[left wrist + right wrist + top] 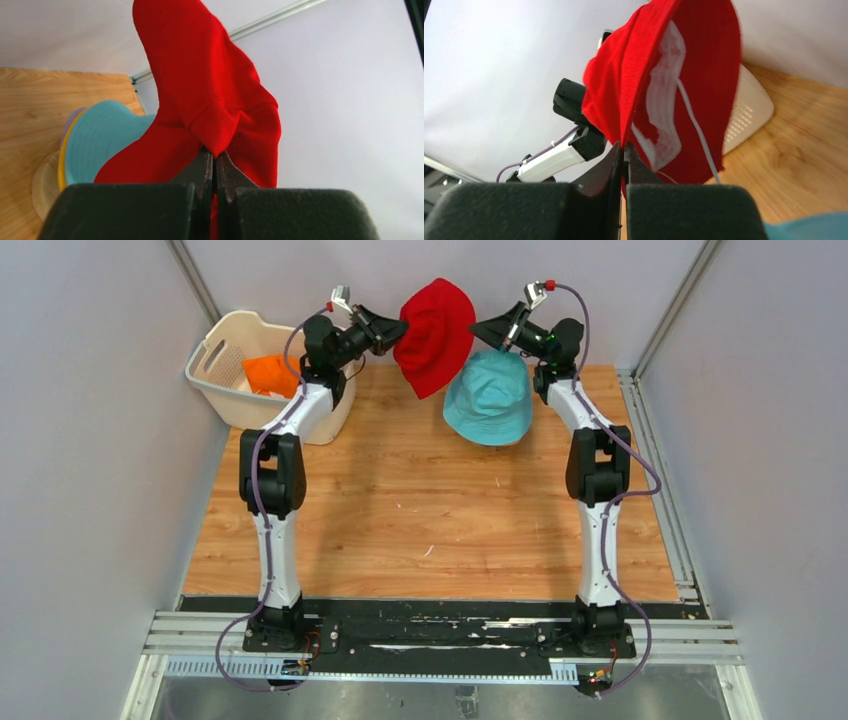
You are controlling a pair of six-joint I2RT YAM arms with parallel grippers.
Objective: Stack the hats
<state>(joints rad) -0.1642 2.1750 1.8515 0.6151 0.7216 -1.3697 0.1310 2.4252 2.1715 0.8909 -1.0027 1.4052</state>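
A red hat point(436, 335) hangs in the air at the back of the table, stretched between both arms. My left gripper point(401, 332) is shut on its crown, and my right gripper point(475, 330) is shut on its right brim point(624, 125). The hat's white inner label point(664, 115) shows in the right wrist view. Just below and to the right lies the teal hat point(490, 398) on top of a pile, with yellow point(61, 167) and lavender point(72, 119) brims peeking out beneath it. An orange hat point(272, 373) lies inside the basket.
A white perforated basket point(222, 368) stands at the back left of the wooden table point(420, 520). A beige hat sits at the bottom of the hat pile. Grey walls close in on both sides and the back.
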